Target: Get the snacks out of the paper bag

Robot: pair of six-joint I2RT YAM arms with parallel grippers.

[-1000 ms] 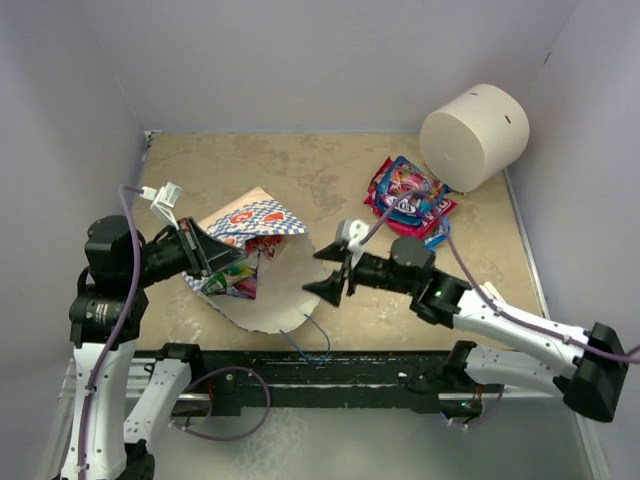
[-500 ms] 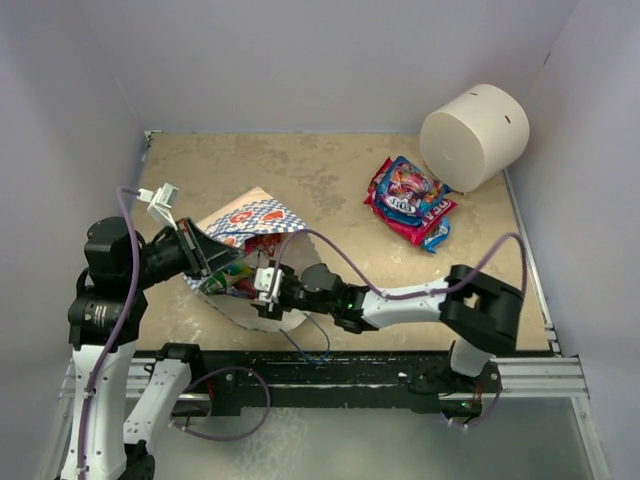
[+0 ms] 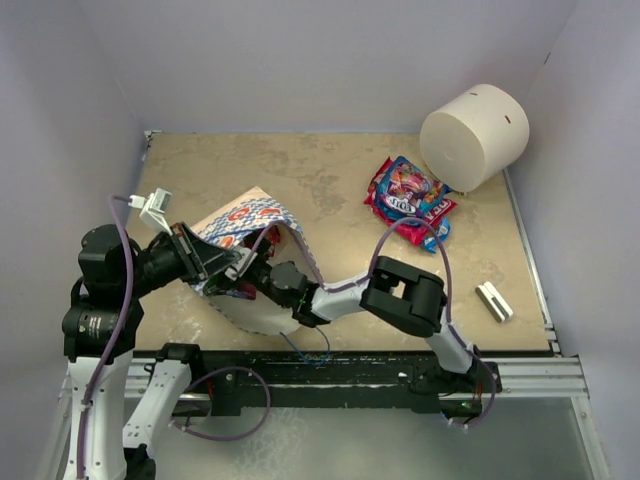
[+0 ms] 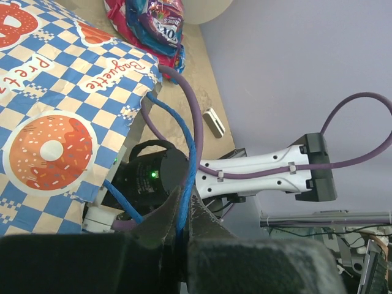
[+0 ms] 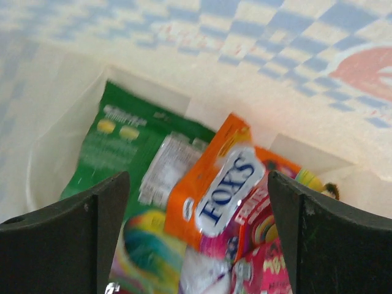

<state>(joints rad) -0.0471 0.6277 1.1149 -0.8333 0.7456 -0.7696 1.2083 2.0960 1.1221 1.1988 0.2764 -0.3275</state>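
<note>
The snacks (image 5: 245, 263) lie deep in the paper bag (image 3: 250, 215), light and slippery, I think. The right gripper (image 5: 202, 226) stands spread around the orange packet (image 5: 211, 184); its raised edge looks best to pinch. The left gripper (image 4: 184, 214) pinches the bag's blue cord (image 4: 177, 141).

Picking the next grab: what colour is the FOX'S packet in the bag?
The packet is orange, with white label, blue letters; clearest in right wrist view.

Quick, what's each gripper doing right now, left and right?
Left gripper: closed on the paper bag.
Right gripper: open inside the bag, facing the snacks, gripping nothing.
</note>
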